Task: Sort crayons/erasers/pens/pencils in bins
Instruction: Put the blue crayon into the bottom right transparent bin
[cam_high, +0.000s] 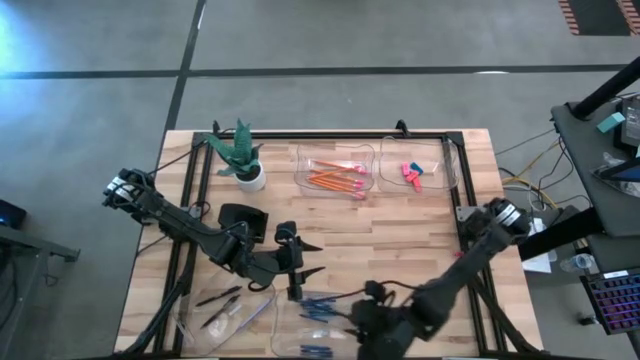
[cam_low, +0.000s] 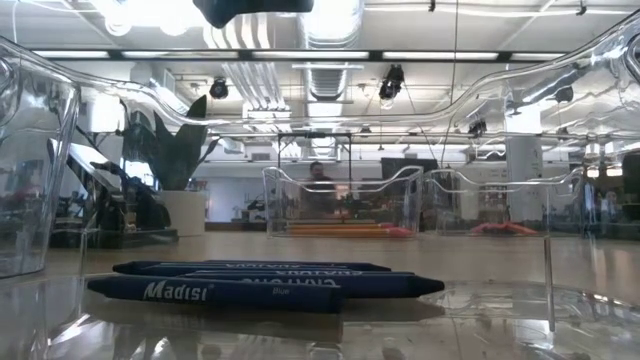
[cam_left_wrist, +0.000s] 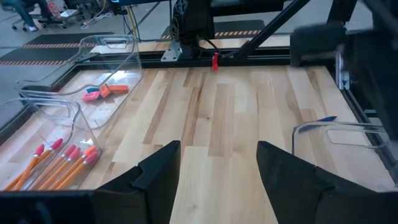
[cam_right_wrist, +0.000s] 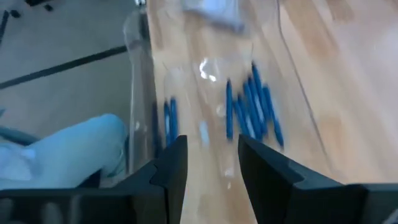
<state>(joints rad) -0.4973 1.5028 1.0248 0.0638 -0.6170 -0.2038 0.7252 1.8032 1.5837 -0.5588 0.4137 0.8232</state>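
Wooden desk (cam_high: 400, 225) | far edge: pencils (cam_high: 336, 178), erasers (cam_high: 411, 174) binned | near edge: pens (cam_high: 220, 303), crayons (cam_high: 320, 305) binned | right gripper (cam_right_wrist: 211, 163) over crayon bin (cam_right_wrist: 138, 74), parted, empty | left gripper (cam_left_wrist: 217, 165) mid-desk, half open, empty

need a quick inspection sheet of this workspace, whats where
surface: wooden table, bare in the middle
job's things: pencils in one far bin; erasers in the next; pens in a near bin; crayons in the near bin beside it
clutter: potted plant; small black box
grippers: left gripper open over bare table; right gripper open above the crayon bin
cables: cables off the table's right edge
surroundings: concrete floor; keyboard
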